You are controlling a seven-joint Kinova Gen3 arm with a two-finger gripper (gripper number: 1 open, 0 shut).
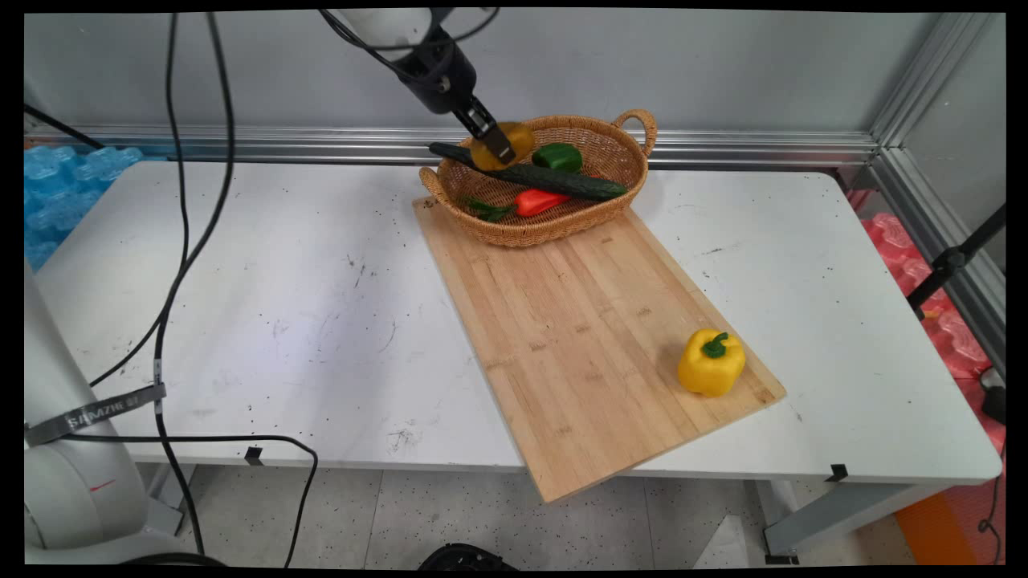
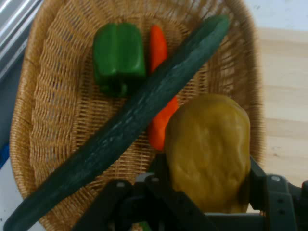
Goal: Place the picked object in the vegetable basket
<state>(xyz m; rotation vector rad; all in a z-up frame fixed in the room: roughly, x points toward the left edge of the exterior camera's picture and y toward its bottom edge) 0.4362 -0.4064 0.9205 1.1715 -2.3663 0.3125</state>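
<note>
My black gripper [image 1: 499,149] hangs over the left part of the wicker basket [image 1: 618,172], shut on a yellow-brown potato [image 1: 518,138]. In the hand view the potato [image 2: 208,151] sits between the fingers, above the basket [image 2: 43,120]. Inside the basket lie a long dark green cucumber [image 1: 554,180] set diagonally, a green bell pepper [image 1: 558,157] and a red-orange carrot [image 1: 538,201] with green leaves. The hand view shows the cucumber [image 2: 130,120] crossing over the carrot [image 2: 159,53], with the green pepper [image 2: 119,55] beside them.
The basket stands on the far end of a long wooden cutting board [image 1: 578,329]. A yellow bell pepper [image 1: 711,363] sits near the board's front right corner. Black cables [image 1: 181,241] hang at the left over the white table [image 1: 281,305].
</note>
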